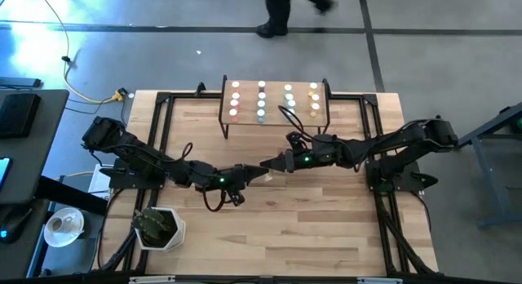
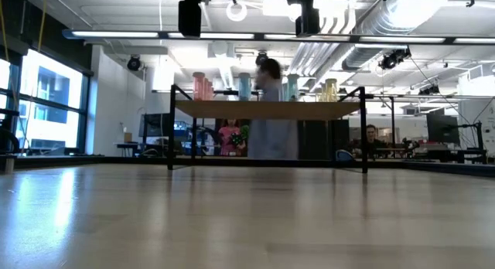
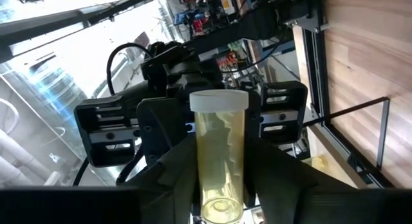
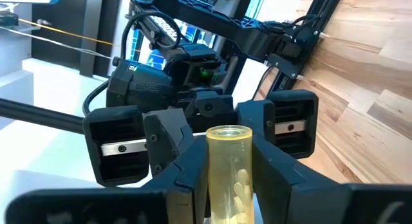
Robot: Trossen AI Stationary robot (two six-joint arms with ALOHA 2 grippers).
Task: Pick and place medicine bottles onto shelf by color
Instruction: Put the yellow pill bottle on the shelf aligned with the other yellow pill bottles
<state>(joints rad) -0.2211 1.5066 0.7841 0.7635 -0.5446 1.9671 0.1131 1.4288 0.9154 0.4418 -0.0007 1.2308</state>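
Shelf (image 1: 276, 121): 15 bottles (image 1: 261, 100); 1 yellow bottle (image 3: 219, 159) mid-air.

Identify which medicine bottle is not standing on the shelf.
The yellow bottle, held in mid-air between both tools over the table; all others stand on the shelf.

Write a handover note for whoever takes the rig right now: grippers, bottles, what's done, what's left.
Left gripper: mid-table, shut on the yellow, white-capped medicine bottle.
Right gripper: facing it, shut on the same bottle, so this looks like a mid-air handover.
Small light-wood shelf on black legs: the other bottles stand in four colour columns: pink, blue, green, yellow.
Done: shelf sorted; no loose bottles visible on the table.
Left: probably one gripper lets go and the other places this bottle in the yellow column.
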